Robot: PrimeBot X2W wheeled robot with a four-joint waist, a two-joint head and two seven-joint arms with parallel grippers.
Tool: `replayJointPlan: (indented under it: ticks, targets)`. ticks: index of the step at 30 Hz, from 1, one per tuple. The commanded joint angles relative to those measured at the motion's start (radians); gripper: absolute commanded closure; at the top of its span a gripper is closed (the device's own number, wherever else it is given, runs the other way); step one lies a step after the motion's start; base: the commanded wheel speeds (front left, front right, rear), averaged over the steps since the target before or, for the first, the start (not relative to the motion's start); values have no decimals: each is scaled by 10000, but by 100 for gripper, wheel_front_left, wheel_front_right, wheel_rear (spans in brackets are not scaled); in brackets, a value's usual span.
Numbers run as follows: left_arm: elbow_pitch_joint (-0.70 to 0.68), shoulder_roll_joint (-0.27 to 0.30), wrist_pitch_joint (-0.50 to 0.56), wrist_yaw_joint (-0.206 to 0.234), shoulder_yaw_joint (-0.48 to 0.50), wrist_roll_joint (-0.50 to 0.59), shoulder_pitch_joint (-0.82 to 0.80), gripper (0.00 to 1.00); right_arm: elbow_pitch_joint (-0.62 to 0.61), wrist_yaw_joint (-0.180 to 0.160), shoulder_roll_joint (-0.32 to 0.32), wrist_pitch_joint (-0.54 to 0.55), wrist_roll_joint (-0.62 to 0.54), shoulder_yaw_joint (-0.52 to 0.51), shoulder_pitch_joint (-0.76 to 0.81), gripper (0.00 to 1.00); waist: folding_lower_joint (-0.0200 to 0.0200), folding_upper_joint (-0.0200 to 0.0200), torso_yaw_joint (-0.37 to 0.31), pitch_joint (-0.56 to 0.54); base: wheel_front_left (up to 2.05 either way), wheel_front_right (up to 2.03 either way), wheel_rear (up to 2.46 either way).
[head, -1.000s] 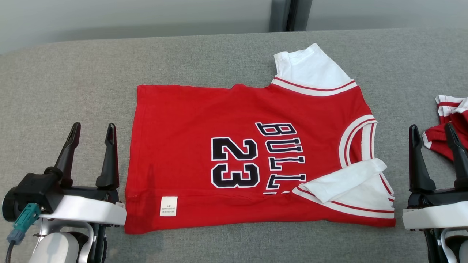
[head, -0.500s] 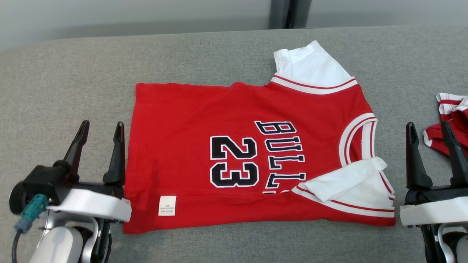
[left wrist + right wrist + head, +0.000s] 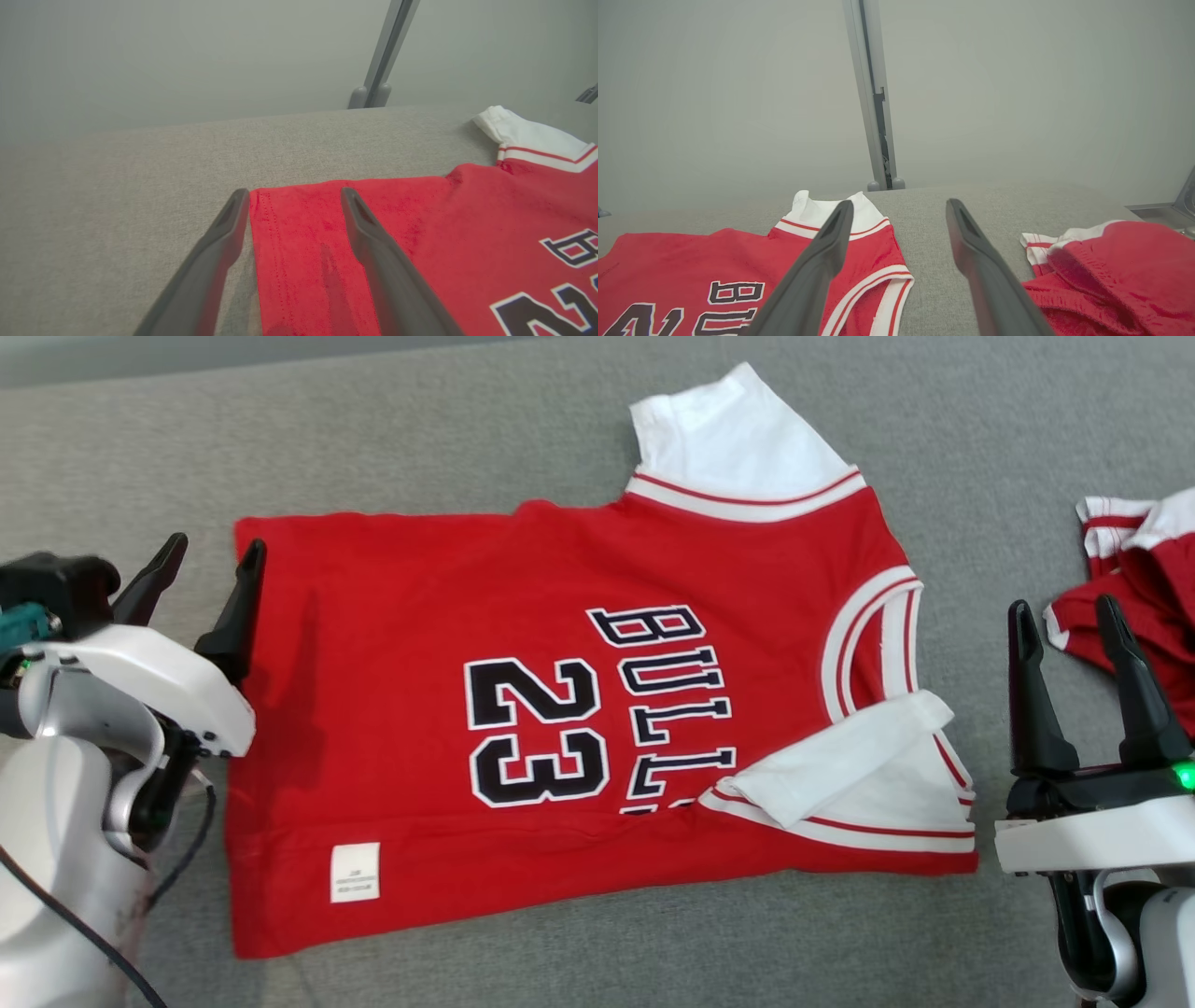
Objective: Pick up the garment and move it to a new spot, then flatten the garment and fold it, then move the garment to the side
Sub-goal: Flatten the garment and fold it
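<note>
A red jersey (image 3: pixel 523 644) with white sleeves and black "BULLS 23" lettering lies flat on the grey surface, collar to the right, hem to the left. Its near sleeve (image 3: pixel 850 770) is folded over the body. My left gripper (image 3: pixel 213 553) stands open at the jersey's far left hem corner; in the left wrist view the hem (image 3: pixel 289 242) lies between the two fingers (image 3: pixel 219 261). My right gripper (image 3: pixel 1064 616) is open and holds nothing, hovering right of the collar over bare grey fabric (image 3: pixel 924 261).
A second crumpled red and white garment (image 3: pixel 1134 579) lies at the right edge, close to my right gripper, also seen as red cloth (image 3: pixel 1111 275). The grey padded surface (image 3: pixel 420 439) ends at a pale wall with a metal post (image 3: pixel 873 102) behind.
The head camera has tilted down and shifted, so the whole picture moved. My left gripper has advanced forward along the jersey's left edge to its far hem corner. The right gripper stays put.
</note>
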Motion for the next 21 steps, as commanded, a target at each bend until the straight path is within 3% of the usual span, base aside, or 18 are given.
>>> replayJointPlan:
  ticks: [1, 9, 15, 16, 17, 18, 21]
  targets:
    - [375, 104, 223, -159, -21, -155, -348, 0, 126, -1, -34, -120, 94, -8, -147, 0, 0, 0, -411, 450, 0, 0, 0]
    - [2643, 704, 1198, -685, -47, -910, -1945, 0, 720, 1, -33, -560, 380, 241, -551, 0, 0, 0, -907, 1187, 0, 0, 0]
    - [3713, 711, 1570, -799, -357, -1560, -2361, 0, 1037, 1, -34, -680, 412, 278, -825, 0, 0, 0, -986, 1312, 0, 0, 0]
    - [3787, 687, 1586, -804, -430, -1710, -2399, 24, 1084, 1, -33, -662, 402, 254, -881, 0, 0, 0, -982, 1315, 0, 0, 0]
    - [3792, 675, 1596, -807, -559, -1846, -2438, 71, 1141, 1, -33, -646, 396, 217, -952, 0, 0, 0, -974, 1316, 0, 0, 0]
    - [3763, 668, 1590, -810, -692, -1952, -2445, 100, 1170, 1, -35, -669, 362, 146, -1071, 0, 0, 0, -958, 1314, 0, 0, 0]
    - [3630, 796, 1547, -810, -1081, -2188, -2492, 100, 1276, 1, -76, -695, 389, -7, -1711, 0, 0, 0, -862, 1335, 0, 0, 0]
